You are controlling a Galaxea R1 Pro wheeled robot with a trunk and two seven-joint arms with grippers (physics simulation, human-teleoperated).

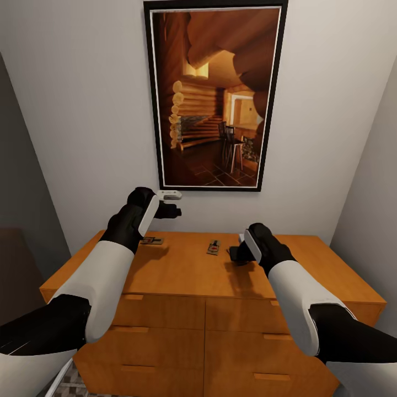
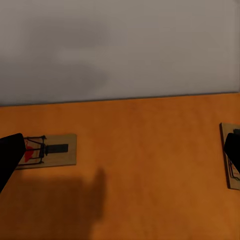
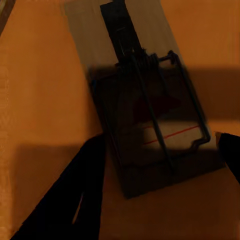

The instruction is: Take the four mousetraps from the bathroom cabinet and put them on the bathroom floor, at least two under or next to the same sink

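Note:
The orange-brown cabinet [image 1: 182, 275] stands against the wall below me. Three mousetraps lie on its top. One mousetrap [image 1: 151, 240] [image 2: 48, 150] is at the back left and a second mousetrap [image 1: 214, 248] [image 2: 230, 159] is in the middle. My left gripper [image 1: 168, 205] [image 2: 122, 152] hovers open above and between them. The third mousetrap [image 3: 145, 100] lies flat under my right gripper [image 1: 236, 255] [image 3: 160, 150]. Its fingers [image 3: 75, 195] have narrowed onto that trap's two long edges near its wire end.
A tall framed picture [image 1: 216, 94] hangs on the white wall right behind the cabinet. Walls close in on the left and right. A strip of cube-patterned floor tile [image 1: 69, 386] shows beside the cabinet's lower left corner.

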